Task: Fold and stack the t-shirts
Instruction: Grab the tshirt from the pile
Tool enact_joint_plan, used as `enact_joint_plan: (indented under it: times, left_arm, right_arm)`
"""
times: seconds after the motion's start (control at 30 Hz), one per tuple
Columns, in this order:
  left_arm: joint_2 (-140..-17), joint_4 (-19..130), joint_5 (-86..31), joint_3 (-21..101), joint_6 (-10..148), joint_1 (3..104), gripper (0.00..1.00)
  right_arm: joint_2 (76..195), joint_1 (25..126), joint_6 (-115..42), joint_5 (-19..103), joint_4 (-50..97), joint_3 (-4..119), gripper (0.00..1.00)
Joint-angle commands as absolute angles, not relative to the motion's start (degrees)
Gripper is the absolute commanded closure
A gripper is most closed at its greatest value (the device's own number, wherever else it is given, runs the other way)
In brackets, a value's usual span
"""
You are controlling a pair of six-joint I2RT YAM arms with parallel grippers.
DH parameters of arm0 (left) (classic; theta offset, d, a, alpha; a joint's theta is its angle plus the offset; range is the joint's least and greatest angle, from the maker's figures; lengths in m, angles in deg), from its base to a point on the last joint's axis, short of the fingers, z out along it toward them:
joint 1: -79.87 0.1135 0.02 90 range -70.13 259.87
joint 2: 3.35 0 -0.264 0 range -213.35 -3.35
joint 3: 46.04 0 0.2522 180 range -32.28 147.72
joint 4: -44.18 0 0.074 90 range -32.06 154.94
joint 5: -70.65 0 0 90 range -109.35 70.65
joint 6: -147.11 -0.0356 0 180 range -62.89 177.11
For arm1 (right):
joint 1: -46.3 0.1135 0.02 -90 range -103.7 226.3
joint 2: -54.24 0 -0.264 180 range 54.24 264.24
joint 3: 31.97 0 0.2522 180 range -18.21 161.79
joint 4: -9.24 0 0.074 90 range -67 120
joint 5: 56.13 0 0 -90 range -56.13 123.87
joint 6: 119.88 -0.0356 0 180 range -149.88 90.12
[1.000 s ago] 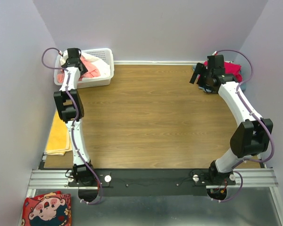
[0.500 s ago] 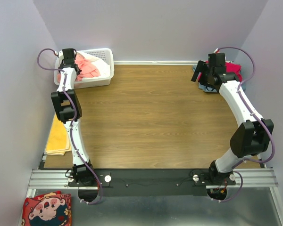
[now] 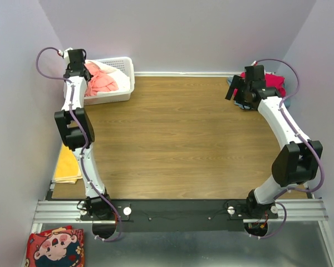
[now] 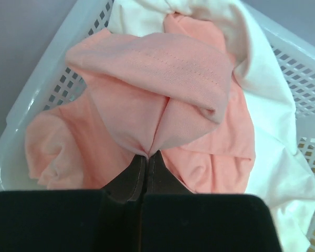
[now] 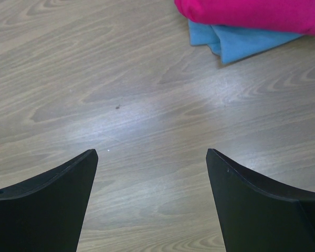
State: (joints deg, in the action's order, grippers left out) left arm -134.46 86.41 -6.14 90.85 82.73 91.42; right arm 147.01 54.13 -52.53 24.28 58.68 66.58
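Note:
In the left wrist view my left gripper (image 4: pixel 148 155) is shut on a pinched fold of the salmon-pink t-shirt (image 4: pixel 163 79), which lies bunched in the white lattice basket (image 4: pixel 42 89). A white t-shirt (image 4: pixel 262 105) is draped beside and under it. From above, the left gripper (image 3: pixel 82 71) hangs over the basket's left end, with the pink shirt (image 3: pixel 103 82) below it. My right gripper (image 5: pixel 152 155) stands open over bare wood, apart from the crimson-red t-shirt (image 5: pixel 252 13) lying on the grey-blue one (image 5: pixel 241 42) at the far right.
The basket (image 3: pixel 125 69) sits in the far left corner against the wall. A yellow cloth (image 3: pixel 68 164) lies folded along the table's left edge. A patterned cloth (image 3: pixel 54 247) lies below the metal rail (image 3: pixel 178 210). Walls close in on three sides.
My left gripper has shut on the pink shirt and pulled back toward the far left corner, lifting the cloth. The right arm has barely shifted.

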Motion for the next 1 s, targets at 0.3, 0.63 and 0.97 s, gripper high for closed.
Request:
enact_joint_plan:
  times: [0.3, 0.63, 0.97]
  left_arm:
    - [-121.32, 85.98, -7.66, 92.08, 76.71, 83.40, 1.00]
    - [-109.27, 86.68, -6.00, 97.62, 74.78, 71.45, 1.00]
    - [-93.72, 84.04, -7.31, 96.31, 73.54, 60.37, 1.00]
  right_arm:
    - [145.82, 54.47, -54.22, 22.88, 57.89, 63.88, 0.07]
    - [144.68, 54.47, -53.34, 21.30, 57.98, 68.36, 0.07]
    - [140.64, 54.47, -54.75, 19.02, 58.07, 66.61, 0.07]
